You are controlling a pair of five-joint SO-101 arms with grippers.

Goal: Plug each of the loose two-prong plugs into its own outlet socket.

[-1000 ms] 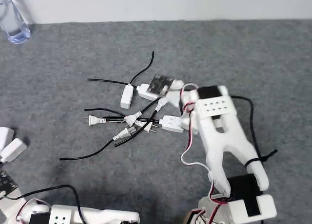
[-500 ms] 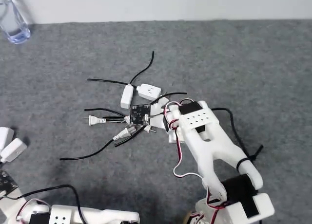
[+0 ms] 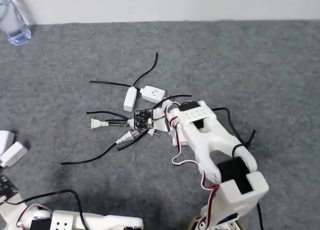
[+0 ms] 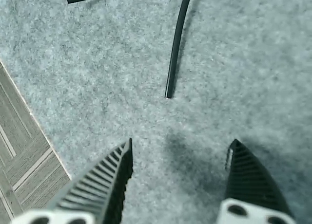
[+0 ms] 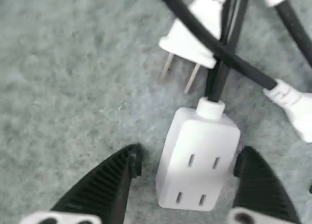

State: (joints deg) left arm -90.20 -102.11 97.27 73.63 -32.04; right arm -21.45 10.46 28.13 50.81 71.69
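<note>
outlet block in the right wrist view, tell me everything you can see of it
White, smooth, plastic-looking, the outlet block is a rounded rectangle lying flat on the grey carpet, face up, with two pairs of empty slots. A black cord enters one short end through a white collar. It sits between the fingers of the open right gripper; one finger is clearly apart, the other too close to tell. A loose plug points its prongs at it without touching.

Arm (image 3: 210,135) over socket; plugs just beyond.
</note>
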